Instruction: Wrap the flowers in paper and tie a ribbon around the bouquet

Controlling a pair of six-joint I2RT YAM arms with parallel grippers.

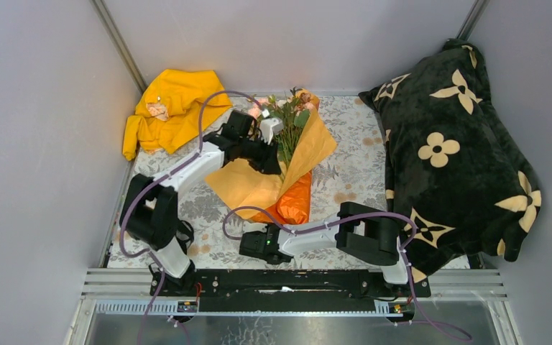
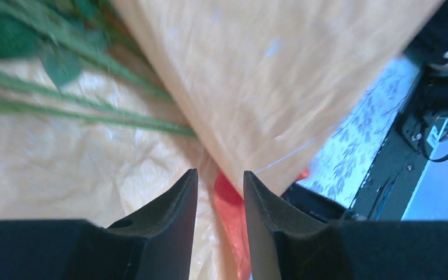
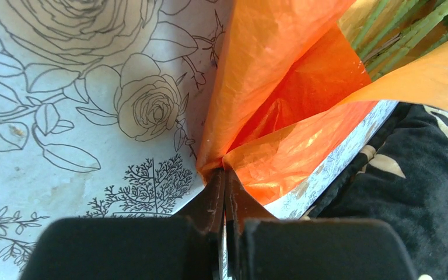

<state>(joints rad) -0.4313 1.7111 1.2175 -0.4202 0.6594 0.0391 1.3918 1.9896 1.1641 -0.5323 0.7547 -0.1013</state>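
Your right gripper (image 3: pixel 224 174) pinches the near tip of the paper (image 3: pixel 268 76). Your left gripper (image 2: pixel 220 172) hangs half open beside the flowers (image 1: pixel 288 115).

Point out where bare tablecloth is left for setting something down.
Bare tablecloth lies between the paper and the black pillow, and a smaller patch at near left beside the left arm. Crowded: the centre and around the yellow garment.
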